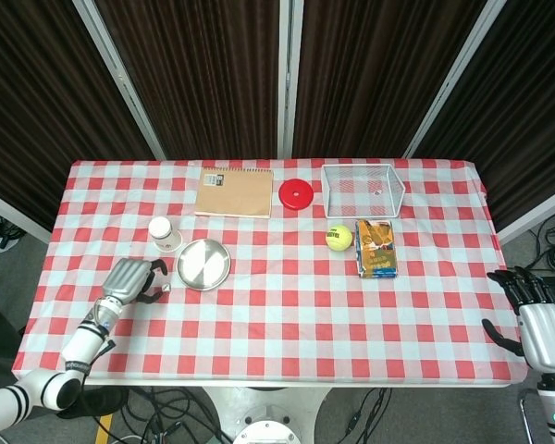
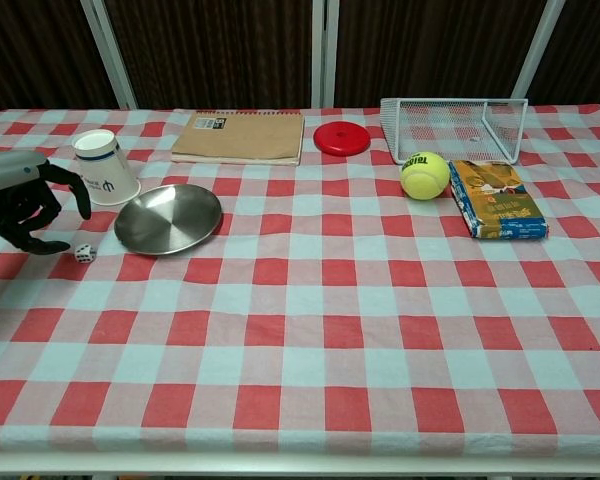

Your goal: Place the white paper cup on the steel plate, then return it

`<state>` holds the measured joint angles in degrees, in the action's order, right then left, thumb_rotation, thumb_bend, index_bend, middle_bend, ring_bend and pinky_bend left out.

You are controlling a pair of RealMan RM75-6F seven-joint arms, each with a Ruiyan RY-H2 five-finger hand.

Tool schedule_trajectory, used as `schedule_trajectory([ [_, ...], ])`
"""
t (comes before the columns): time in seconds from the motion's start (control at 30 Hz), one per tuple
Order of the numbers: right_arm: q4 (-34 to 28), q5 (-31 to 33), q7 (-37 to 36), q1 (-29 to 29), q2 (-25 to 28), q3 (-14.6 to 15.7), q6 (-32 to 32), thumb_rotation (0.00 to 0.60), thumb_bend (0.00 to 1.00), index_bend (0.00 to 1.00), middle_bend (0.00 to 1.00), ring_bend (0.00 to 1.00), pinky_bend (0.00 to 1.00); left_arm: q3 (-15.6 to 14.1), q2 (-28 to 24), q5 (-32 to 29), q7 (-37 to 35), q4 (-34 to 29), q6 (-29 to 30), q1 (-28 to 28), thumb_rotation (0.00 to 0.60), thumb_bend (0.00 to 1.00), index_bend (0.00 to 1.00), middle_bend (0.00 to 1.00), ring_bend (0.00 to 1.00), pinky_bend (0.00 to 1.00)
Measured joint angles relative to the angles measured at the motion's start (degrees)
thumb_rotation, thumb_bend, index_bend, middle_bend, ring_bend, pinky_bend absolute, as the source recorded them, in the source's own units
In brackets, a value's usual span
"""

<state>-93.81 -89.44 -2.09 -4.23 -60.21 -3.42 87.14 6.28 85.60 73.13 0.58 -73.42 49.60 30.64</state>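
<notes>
Two hands show, one at each end of the checked table (image 2: 310,330). The left hand (image 2: 20,205) hangs over the cloth with its dark fingers (image 2: 75,192) curled loosely apart and nothing between them. Just beyond its fingertips stands one white paper cup (image 2: 106,167), upside down on the cloth and apart from the hand. Just to the right of the hand, near its thumb, lies one small white die (image 2: 85,254). A little further right of the hand, beside the cup but not under it, sits one steel plate (image 2: 168,218) with nothing on it.

Well to the right of the left hand and at the far side of the table lie one brown notebook (image 2: 240,137) and one red round lid (image 2: 342,138). Beyond those comes one white wire basket (image 2: 453,125), with one yellow tennis ball (image 2: 425,175) in front of it and one printed box (image 2: 496,198) lying flat just right of the ball.

The right hand (image 1: 541,319) shows only in the head view, at the table's near right corner, well apart from every object, its fingers spread and holding nothing.
</notes>
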Motion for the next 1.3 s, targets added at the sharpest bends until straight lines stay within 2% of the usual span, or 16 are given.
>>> schedule_trajectory([
  [0.23,0.1,0.1,-0.3,-0.1,0.0,0.2,-0.5,0.600,0.15,0.21,0.20,0.09,0.18,-0.8,2.1,-1.2,-1.7,2.1,-1.5,0.1,0.600,0.35,0.46,0.82,0.84,0.91],
  [0.63,-0.1,0.4,-0.2,0.0,0.2,0.4,-0.8,0.600,0.15,0.21,0.20,0.09,0.18,-0.7,4.0,-2.2,-2.9,4.7,-2.5,1.0,0.600,0.35,0.46,0.83,0.84,0.91],
  [0.77,-0.2,0.6,-0.3,0.1,0.3,0.4,-1.0,0.600,0.15,0.21,0.20,0.09,0.18,-0.7,4.8,-2.5,-2.6,5.6,-2.3,1.1,0.600,0.35,0.51,0.83,0.85,0.91],
  [0.93,-0.2,0.7,-0.3,0.2,0.3,0.4,-0.8,0.600,0.15,0.21,0.20,0.09,0.18,-0.5,5.8,-2.1,-2.6,6.8,-0.9,1.0,0.600,0.35,0.58,0.84,0.86,0.91],
  [1.1,0.1,0.6,-0.8,0.4,0.2,0.4,-0.4,0.600,0.15,0.21,0.20,0.09,0.18,-0.3,6.0,-1.6,-2.9,7.0,0.1,1.0,0.600,0.37,0.59,0.85,0.86,0.91],
  [1.3,0.5,0.5,-1.3,0.8,0.3,0.6,0.0,0.600,0.15,0.21,0.20,0.09,0.18,0.4,4.5,-0.4,-2.9,4.1,3.4,0.7,0.600,0.37,0.59,0.85,0.86,0.91],
])
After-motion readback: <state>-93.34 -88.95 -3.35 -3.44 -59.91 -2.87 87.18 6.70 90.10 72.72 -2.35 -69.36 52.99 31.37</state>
